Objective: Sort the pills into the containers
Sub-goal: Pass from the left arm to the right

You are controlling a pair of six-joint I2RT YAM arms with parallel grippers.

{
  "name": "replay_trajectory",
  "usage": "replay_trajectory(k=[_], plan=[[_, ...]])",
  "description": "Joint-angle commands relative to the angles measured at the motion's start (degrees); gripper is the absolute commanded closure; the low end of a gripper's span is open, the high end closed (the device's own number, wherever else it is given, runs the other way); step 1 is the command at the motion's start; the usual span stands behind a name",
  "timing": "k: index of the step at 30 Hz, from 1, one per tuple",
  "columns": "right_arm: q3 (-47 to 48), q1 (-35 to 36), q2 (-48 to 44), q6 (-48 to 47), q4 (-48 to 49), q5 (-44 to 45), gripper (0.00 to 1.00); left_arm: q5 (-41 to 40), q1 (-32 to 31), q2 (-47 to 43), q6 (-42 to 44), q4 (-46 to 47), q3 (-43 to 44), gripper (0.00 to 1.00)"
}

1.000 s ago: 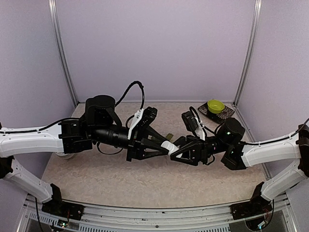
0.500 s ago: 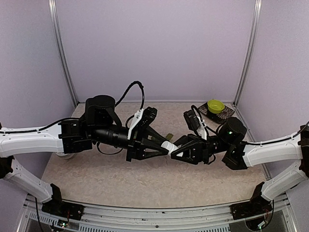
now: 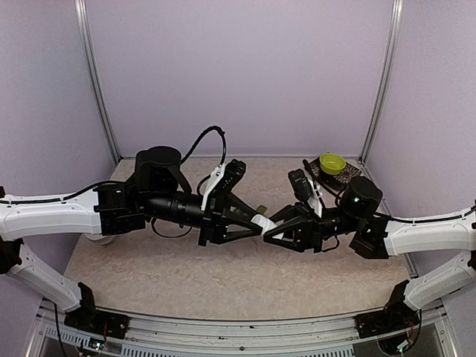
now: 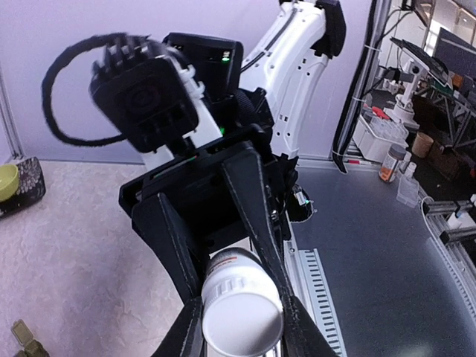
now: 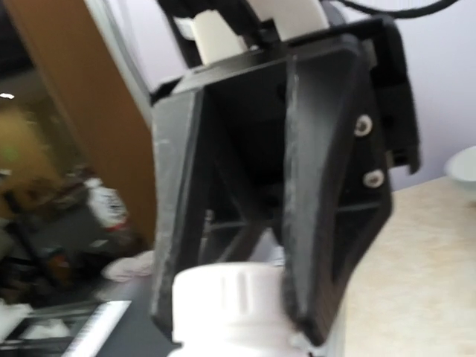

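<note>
**A:** Where is the white pill bottle right now?

**B:** Up in the air over the tabletop, caught where the two arms meet tip to tip. The left fingers are clamped narrow across it and carry it. The right fingers reach in from the opposite end, one on each side of the bottle, and they stand narrow too. Whether they actually press on it, I cannot tell.

**A:** How will it handle?

**B:** I'd judge it light and stiff, a hard plastic shell. The body is smooth and round, so it could twist or slide between flat pads. The ribbed cap should give a better bite. A sensible hold would be one pair across the body and the other around the ribs, to turn the cap off.

**A:** Any risk?

**B:** The pills are hidden inside and probably loose. If the mouth tips down once the cap is off, they'll pour out.

**A:** And the containers?

**B:** A small dark green strip lying on the tabletop, just beyond and below the meeting fingertips and not touching them. The yellow-green bowl stands well behind the right fingers, on a dark mat
</note>
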Motion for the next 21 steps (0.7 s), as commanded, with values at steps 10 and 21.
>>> replay_trajectory(k=[10, 21], plan=[[1.8, 1.7, -8.1, -26.7, -16.8, 26.8, 0.89, -8.9, -0.4, 6.1, -23.8, 1.9, 2.8, 0.74], [-2.5, 2.2, -9.6, -14.1, -5.0, 22.6, 0.92, -10.0, 0.9, -0.6, -19.1, 12.2, -3.8, 0.01]])
